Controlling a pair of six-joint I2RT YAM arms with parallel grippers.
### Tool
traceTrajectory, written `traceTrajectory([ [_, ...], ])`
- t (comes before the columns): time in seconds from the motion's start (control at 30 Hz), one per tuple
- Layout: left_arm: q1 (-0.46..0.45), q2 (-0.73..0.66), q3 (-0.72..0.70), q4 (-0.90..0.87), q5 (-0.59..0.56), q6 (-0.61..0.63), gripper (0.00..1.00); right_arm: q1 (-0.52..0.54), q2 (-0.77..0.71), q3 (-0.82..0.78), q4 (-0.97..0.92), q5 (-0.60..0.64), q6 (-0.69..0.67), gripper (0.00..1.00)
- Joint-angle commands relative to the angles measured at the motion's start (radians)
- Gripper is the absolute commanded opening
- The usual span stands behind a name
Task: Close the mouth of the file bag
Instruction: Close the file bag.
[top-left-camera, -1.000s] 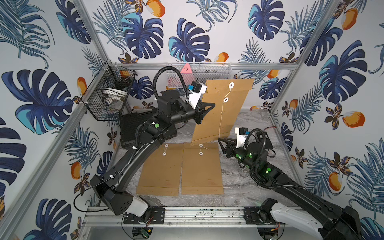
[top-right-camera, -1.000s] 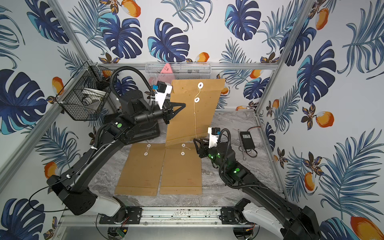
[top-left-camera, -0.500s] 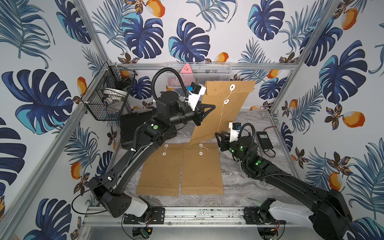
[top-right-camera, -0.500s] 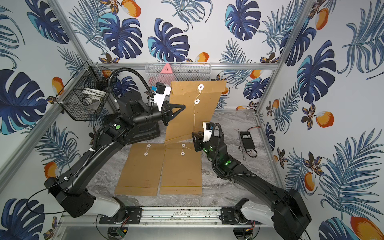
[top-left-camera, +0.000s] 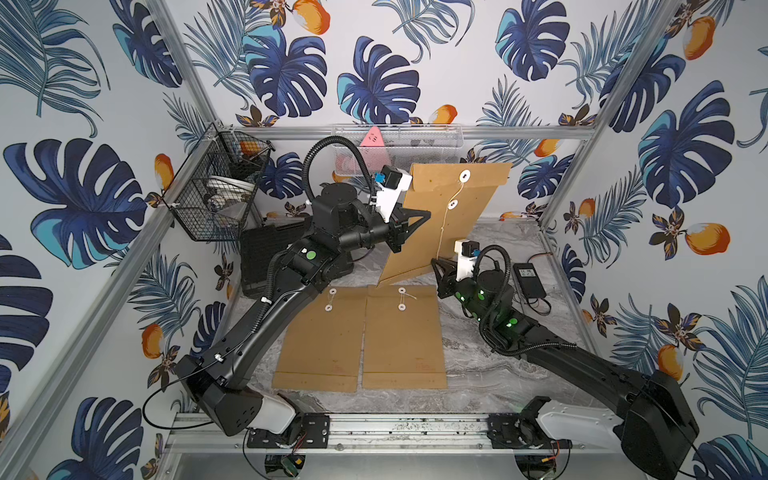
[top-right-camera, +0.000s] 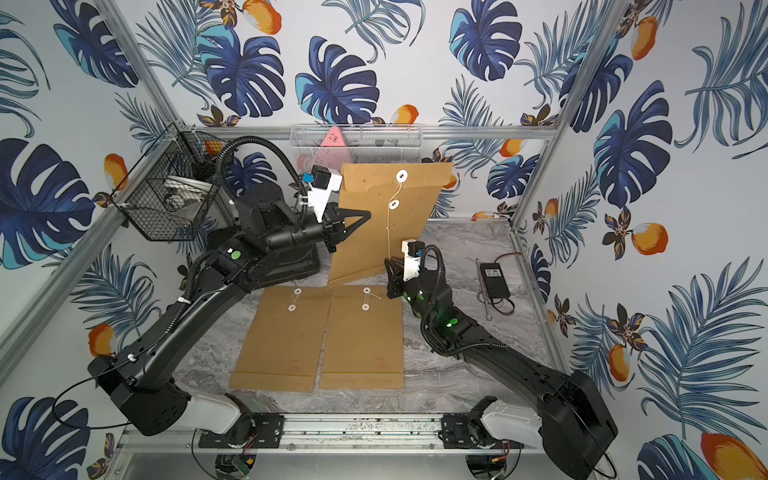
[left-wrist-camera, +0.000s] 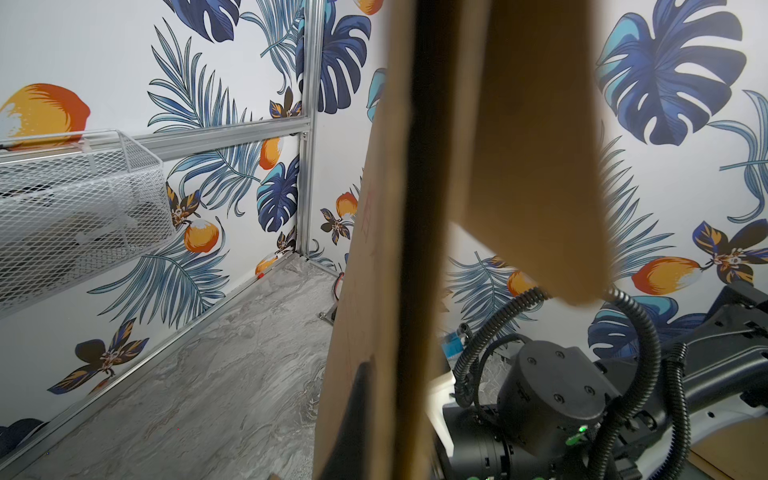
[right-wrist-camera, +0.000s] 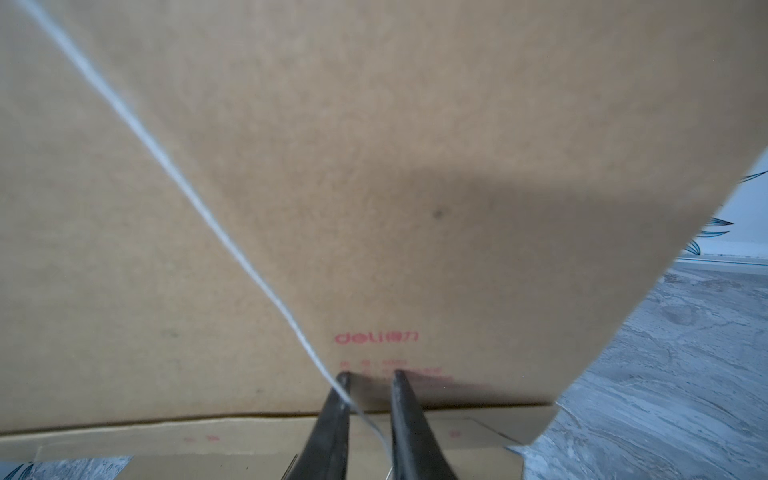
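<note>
The brown file bag (top-left-camera: 465, 232) (top-right-camera: 415, 224) is held upright in the air above the table, flap up, with two white discs (top-left-camera: 464, 177) and a white string (top-left-camera: 445, 226) (top-right-camera: 389, 232) hanging down its face. My left gripper (top-left-camera: 415, 217) (top-right-camera: 358, 218) is shut on the bag's side edge; one of its dark fingers (left-wrist-camera: 358, 415) lies flat on the paper (left-wrist-camera: 374, 249). My right gripper (top-left-camera: 434, 264) (top-right-camera: 387, 264) (right-wrist-camera: 370, 376) sits at the bag's lower edge. Its jaws stand a narrow gap apart, with the string (right-wrist-camera: 187, 187) running across one fingertip and down between them.
Two more brown file bags (top-left-camera: 324, 332) (top-left-camera: 401, 332) lie flat side by side in front. A black wire basket (top-left-camera: 216, 195) hangs at the left wall, a white mesh basket (top-left-camera: 399, 145) on the back rail. A black power adapter (top-left-camera: 528, 278) lies to the right.
My right arm has swung in toward the bag's lower edge to the string's end, and its jaws have narrowed around the string. The left arm and bag have stayed put.
</note>
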Motion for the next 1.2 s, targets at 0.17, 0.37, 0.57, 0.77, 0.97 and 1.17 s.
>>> traceTrajectory([
  [0.17,0.01,-0.003,0.001,0.012,-0.02,-0.005,0.0,0.034,-0.048,-0.019,0.014,-0.009,-0.023,0.01],
  [0.37,0.042,0.005,-0.014,0.027,0.007,-0.026,0.0,0.117,-0.079,-0.015,-0.072,-0.003,-0.029,0.0],
  [0.57,0.054,0.007,-0.022,0.013,0.044,-0.024,0.0,0.192,-0.07,0.001,-0.127,-0.02,-0.015,0.0],
  [0.77,0.067,0.007,-0.03,0.01,0.067,-0.028,0.0,0.221,-0.042,0.015,-0.132,-0.036,0.002,0.0],
  [0.97,0.07,0.006,-0.031,0.005,0.093,-0.034,0.0,0.222,-0.032,0.021,-0.133,-0.029,0.017,0.0],
  [1.17,0.08,-0.004,-0.032,-0.002,0.138,-0.051,0.0,0.221,-0.038,0.033,-0.175,-0.017,0.031,0.0],
])
